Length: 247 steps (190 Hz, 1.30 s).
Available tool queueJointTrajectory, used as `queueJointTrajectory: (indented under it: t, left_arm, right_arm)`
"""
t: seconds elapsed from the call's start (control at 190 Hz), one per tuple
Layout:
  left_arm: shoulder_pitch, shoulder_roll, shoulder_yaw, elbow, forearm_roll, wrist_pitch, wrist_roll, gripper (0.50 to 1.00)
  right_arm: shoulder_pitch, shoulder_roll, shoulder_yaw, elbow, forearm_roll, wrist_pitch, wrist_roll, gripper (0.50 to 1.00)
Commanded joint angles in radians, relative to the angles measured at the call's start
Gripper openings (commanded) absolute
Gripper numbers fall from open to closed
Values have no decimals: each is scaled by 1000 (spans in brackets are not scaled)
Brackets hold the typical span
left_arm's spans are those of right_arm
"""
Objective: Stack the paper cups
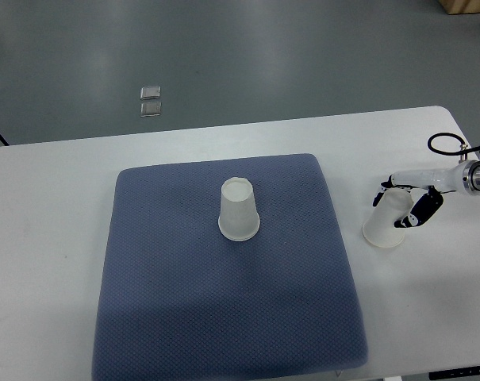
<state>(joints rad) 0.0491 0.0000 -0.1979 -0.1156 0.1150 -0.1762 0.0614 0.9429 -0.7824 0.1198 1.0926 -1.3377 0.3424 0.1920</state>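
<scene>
The right hand (410, 208) has its fingers wrapped around a paper cup (386, 222) that sits upside down on the white bench (49, 238) at the right, likely to carry it to the other cup (239, 210) waiting on the blue mat (184, 302).

a white table (49, 238) carries a blue mat (184, 317) and, right of it, a paper cup (385, 225).

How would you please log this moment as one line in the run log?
right hand: fingers around paper cup on white table | second cup: upside down on blue mat | left arm: out of view | stack: not yet made
</scene>
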Motion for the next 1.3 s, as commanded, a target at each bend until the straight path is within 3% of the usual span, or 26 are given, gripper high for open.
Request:
queueJointTrajectory:
  t: [0.0,0.168,0.326,0.725,0.951,1.293]
  left_arm:
    - [0,0,0,-1,0,0,0,1000]
    - [0,0,0,1,0,0,0,1000]
    - [0,0,0,-1,0,0,0,1000]
    - [0,0,0,-1,0,0,0,1000]
    - [0,0,0,1,0,0,0,1000]
    - [0,0,0,-1,0,0,0,1000]
  right_arm:
    - [27,-1,11,1,8,7,3,652]
    - [131,-1,18,1,51,44,72,654]
    - [243,8,20,3,170,115,81,656]
    - [416,232,20,6,210,159,79,656]
    - [455,324,17,4,212,187,70,662]
    - [455,370,-17,1,198,190,67,664]
